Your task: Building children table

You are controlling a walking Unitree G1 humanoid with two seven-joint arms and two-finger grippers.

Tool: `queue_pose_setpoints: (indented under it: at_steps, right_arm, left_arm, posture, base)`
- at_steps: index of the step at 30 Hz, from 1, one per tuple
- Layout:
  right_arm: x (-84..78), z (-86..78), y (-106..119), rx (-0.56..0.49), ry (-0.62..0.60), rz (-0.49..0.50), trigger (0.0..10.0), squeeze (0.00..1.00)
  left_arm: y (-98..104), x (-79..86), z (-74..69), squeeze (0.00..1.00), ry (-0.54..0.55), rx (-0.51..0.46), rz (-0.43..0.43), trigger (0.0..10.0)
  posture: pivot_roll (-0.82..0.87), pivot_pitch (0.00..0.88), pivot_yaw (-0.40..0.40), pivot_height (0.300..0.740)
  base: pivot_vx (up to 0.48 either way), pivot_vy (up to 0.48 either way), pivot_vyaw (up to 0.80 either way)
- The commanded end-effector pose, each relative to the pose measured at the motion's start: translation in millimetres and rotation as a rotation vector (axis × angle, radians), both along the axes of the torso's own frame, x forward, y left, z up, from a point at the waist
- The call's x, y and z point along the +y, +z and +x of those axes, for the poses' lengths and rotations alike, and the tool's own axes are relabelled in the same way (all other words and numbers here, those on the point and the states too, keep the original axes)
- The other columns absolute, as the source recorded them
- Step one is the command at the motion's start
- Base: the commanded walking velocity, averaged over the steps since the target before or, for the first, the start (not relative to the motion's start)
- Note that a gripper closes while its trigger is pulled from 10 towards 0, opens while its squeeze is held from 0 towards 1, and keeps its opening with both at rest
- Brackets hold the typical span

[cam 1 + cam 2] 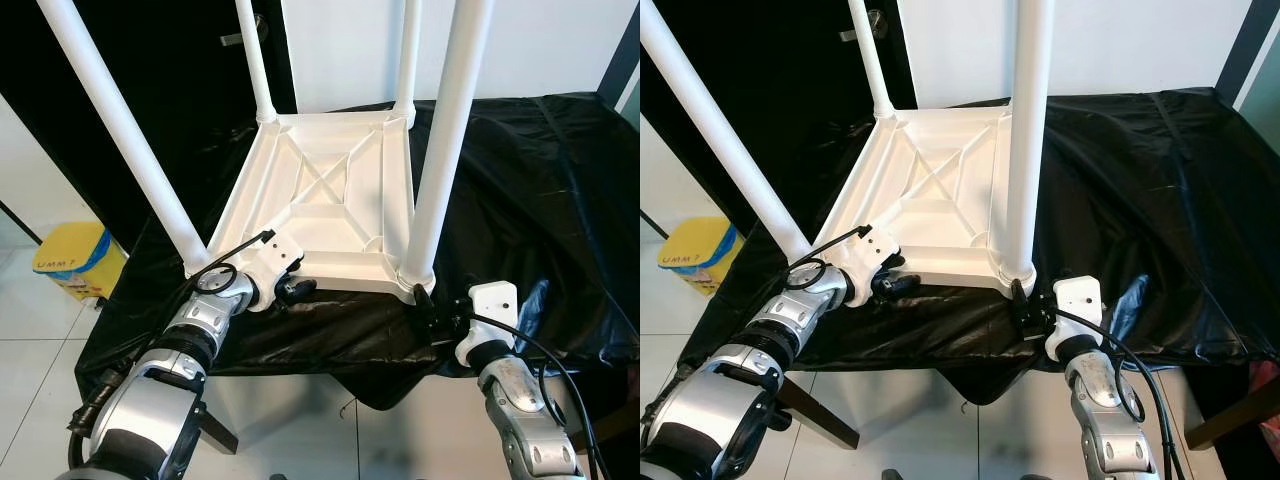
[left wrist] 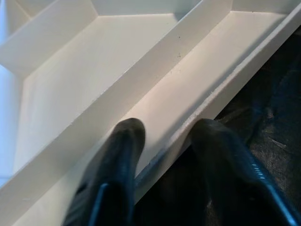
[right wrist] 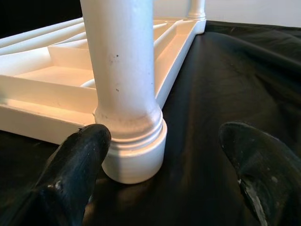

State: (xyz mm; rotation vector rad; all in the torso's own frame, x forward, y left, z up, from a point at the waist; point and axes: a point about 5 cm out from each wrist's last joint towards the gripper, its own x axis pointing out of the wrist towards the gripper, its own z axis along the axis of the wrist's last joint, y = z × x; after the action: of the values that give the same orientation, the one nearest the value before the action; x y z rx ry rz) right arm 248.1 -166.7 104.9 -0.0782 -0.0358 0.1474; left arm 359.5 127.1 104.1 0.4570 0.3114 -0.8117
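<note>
Left tool (image 1: 290,290) pinching the near rim of the upside-down white kids' table (image 1: 330,200), one finger inside the lip and one outside, probably steadying it. Table lying top-down on the black-draped desk (image 1: 540,180), legs up. Right tool (image 3: 164,155), around 5 o'clock, spread wide beside the near-right leg (image 1: 440,150), gripping nothing yet.
</note>
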Motion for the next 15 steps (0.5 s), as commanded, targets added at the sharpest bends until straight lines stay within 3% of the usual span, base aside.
queue_pose_setpoints:
  at_steps: [1,10,11,14,15]
  right_arm:
    - [-0.7,-1.8,-1,0.015,0.005,0.009,10.0,0.00]
    - [-2.7,0.9,-2,0.024,0.013,-0.001,10.0,0.00]
    - [-3.4,2.7,-1,0.018,0.015,-0.008,10.0,0.00]
    - [-3.8,4.2,0,0.009,0.017,-0.013,10.0,0.00]
    - [-3.5,5.1,2,-0.002,0.023,-0.015,10.0,0.00]
  left_arm:
    - [-16,22.7,-5.4,0.00,0.100,0.060,0.030,0.0]
    - [-27,29.9,-19.2,0.00,0.017,0.102,0.048,0.0]
    - [-27,27.4,-22.4,0.00,-0.011,0.100,0.015,7.8]
    - [-22,22.6,-21.1,0.00,-0.007,0.090,-0.046,7.8]
    - [-15,18.5,-16.8,0.00,0.021,0.086,-0.120,10.0]
  posture:
    - [-0.24,0.000,0.076,0.740]
    - [-0.22,0.000,0.066,0.740]
    - [-0.22,0.000,0.063,0.740]
    - [-0.22,0.000,0.059,0.740]
    - [-0.22,0.000,0.056,0.740]
  base:
    - [0.000,0.000,0.00]
    - [0.000,0.000,0.00]
    - [0.000,0.000,0.00]
    - [0.000,0.000,0.00]
    - [0.000,0.000,0.00]
